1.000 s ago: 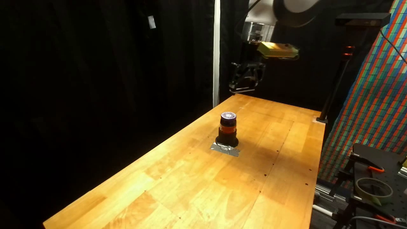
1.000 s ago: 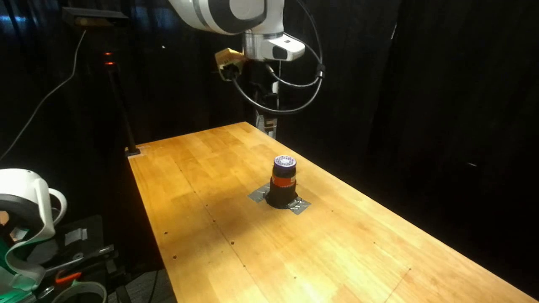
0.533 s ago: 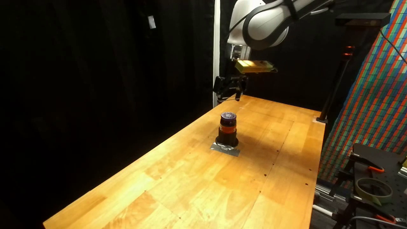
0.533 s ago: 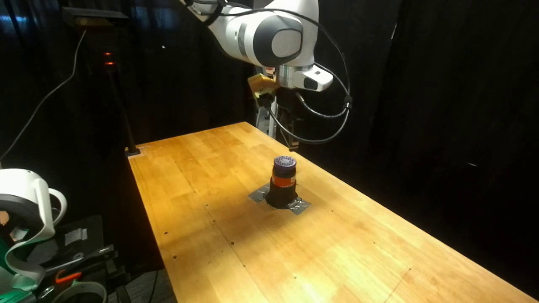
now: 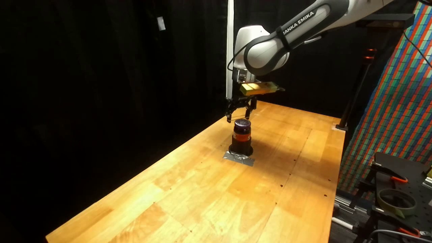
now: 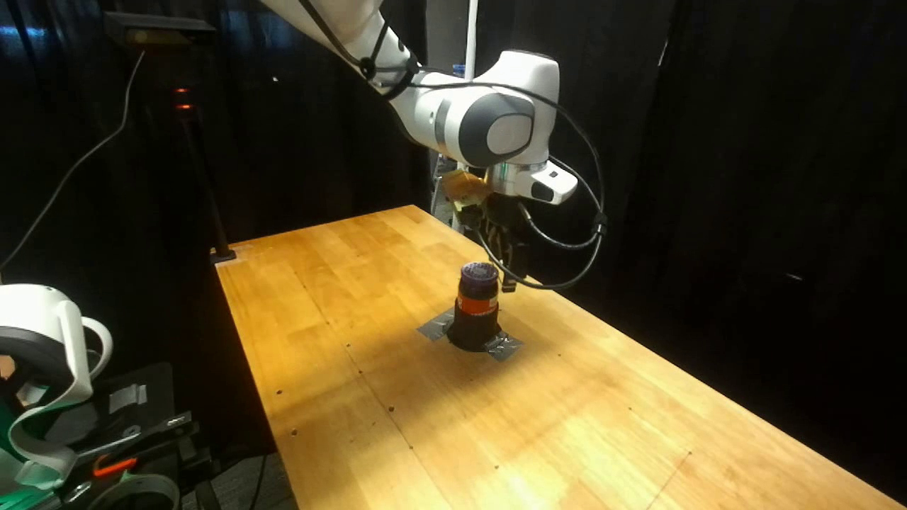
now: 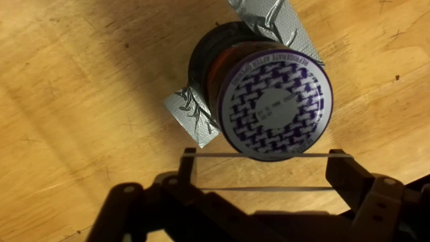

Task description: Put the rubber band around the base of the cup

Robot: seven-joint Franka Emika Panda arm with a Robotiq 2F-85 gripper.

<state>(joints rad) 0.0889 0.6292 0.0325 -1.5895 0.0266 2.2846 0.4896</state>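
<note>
The cup (image 5: 242, 137) is a short dark cylinder with an orange-red middle and a purple-and-white patterned lid. It stands upright on the table in both exterior views (image 6: 477, 304). Its lid (image 7: 277, 107) faces the camera in the wrist view. My gripper (image 7: 263, 153) is open, its fingers wide apart. The rubber band (image 7: 215, 155) is stretched around both fingers as two near-parallel strands. One strand crosses over the lid's near edge in the wrist view. In an exterior view the gripper (image 5: 238, 118) hangs just behind the cup, near lid height. Whether the band touches the lid cannot be told.
Silver tape (image 5: 239, 158) holds the cup's dark base to the wooden table (image 5: 216, 202). More tape (image 7: 195, 116) shows in the wrist view. A post with a camera (image 5: 354, 87) stands at the table's far corner. A cable loop (image 6: 592, 262) hangs from the wrist.
The arm has come down and toward the cup, bringing the gripper from high at the table's far end to close behind the cup. The cup has not moved.
</note>
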